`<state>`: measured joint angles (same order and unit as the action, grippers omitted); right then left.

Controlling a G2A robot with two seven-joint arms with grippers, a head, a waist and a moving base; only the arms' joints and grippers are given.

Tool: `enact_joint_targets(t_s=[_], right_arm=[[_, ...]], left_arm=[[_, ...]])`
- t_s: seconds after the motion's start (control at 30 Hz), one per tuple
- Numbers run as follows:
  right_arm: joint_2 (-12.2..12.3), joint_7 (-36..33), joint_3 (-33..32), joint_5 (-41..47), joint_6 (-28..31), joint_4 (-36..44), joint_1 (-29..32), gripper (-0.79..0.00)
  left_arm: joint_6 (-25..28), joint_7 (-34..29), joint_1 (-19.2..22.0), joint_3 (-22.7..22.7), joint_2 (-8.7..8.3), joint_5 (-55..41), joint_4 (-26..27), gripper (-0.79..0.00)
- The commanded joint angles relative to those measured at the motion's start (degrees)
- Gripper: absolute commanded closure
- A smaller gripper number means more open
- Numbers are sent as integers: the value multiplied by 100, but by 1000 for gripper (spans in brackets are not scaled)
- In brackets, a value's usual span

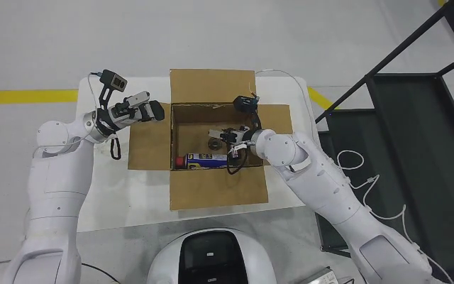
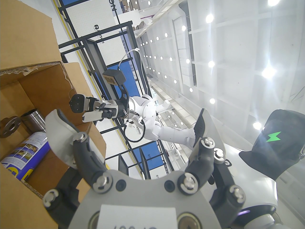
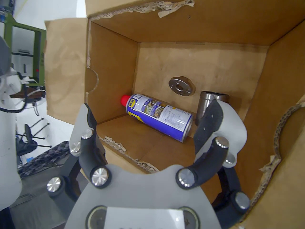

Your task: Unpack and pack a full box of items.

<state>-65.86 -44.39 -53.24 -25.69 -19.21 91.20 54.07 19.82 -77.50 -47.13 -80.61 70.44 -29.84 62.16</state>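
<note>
open box [image 1: 213, 85], 3 items inside. left gripper [image 1: 154, 110] hangs outside at 9 o'clock, jaws apart; right gripper [image 3: 150, 109] hangs inside, apart and empty. spray can [image 3: 159, 117] lies at 7 o'clock, steel cylinder [image 3: 209, 98] just beside it, flange [image 3: 181, 86] near. the round can may roll from a pinch, or a finger could clip the cylinder.

the spray can [image 3: 159, 117] lying in the cardboard box [image 3: 214, 24] wears a blue and yellow label [image 3: 152, 110]: a brand mark near the red cap [image 3: 124, 99], small pictures, and blocks of fine print too small to make out. dark lettering stands on the white wall panels [image 2: 90, 8] in the room beyond.
</note>
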Motion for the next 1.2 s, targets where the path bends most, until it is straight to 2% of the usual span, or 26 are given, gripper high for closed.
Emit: enact_joint_targets(t_s=[0.0,0.13,0.4,0.63,0.7,0.83,0.97,1.17], right_arm=[[-26,-423,189,-284,-9,-172,-266,-785],[-140,-920,588,-532,-56,-631,-710,-785],[-482,-896,1280,-661,-214,-1683,-1293,-785],[-482,-896,1280,-661,-214,-1683,-1293,-785],[-482,-896,1280,-661,-214,-1683,-1293,-785],[-482,-896,1280,-661,-214,-1683,-1293,-785],[-473,-777,1214,-685,-155,-1717,-1189,-785],[-529,-887,1264,-774,-108,-1952,-1217,-785]], left_arm=[[0,0,0,0,0,0,0,-785],[0,0,0,0,0,0,0,-785],[0,0,0,0,0,0,0,-785],[0,0,0,0,0,0,0,-785],[-17,205,-39,-28,-13,96,56,-785],[-33,582,-69,-340,-117,387,116,-785],[-56,628,-133,-639,-222,477,145,-785],[-77,596,-145,-719,-255,477,155,-785]])
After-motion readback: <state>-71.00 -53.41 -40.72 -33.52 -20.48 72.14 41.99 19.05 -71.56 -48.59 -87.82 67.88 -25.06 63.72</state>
